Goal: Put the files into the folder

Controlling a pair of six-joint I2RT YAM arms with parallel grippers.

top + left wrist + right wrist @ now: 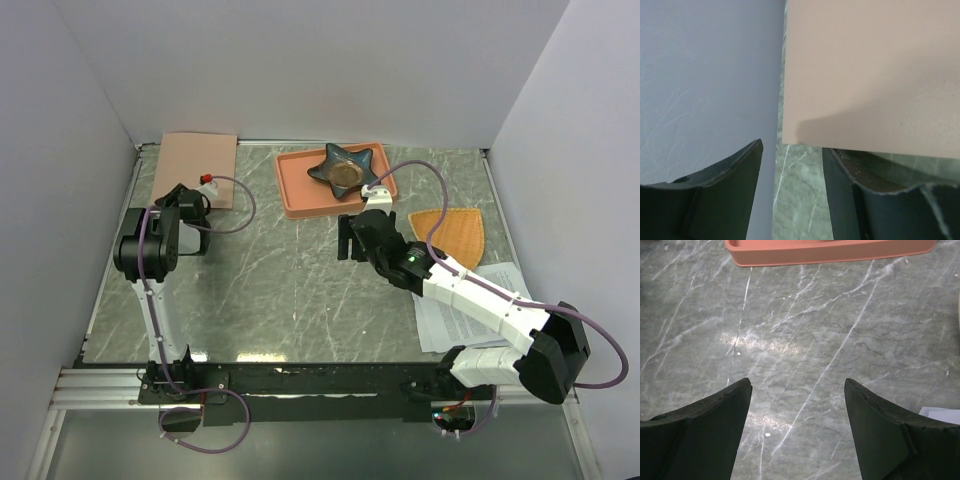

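Files (438, 322): white printed sheets lying flat near the right edge of the table (280, 290), closer to the near corner. They are loosely stacked and slightly fanned. The right arm's forearm crosses above them. One white corner also shows in the right wrist view (940, 414).

Folder (197, 165): pinkish-brown, propped up in the far left corner of the table, well apart from the files. The left wrist view shows its near left corner (870, 75), with a strip of table between it and the left wall.

Left claw (196, 205): at the folder's near edge, released, fingers spread with nothing between them (792, 147). Its shadow falls on the folder. Contact with the card: cannot tell.

Right claw (350, 238): mid-table, released, fingers wide apart over bare table (797, 385), grasping nothing.

Other items:
- Salmon-orange tray (300, 195) at the far edge, centre, just beyond the right claw. Its near rim shows in the right wrist view (830, 252).
- Dark star-shaped dish (345, 168) sitting in the tray.
- Orange fan-shaped mat (455, 232) between the tray and the files, toward the right edge.
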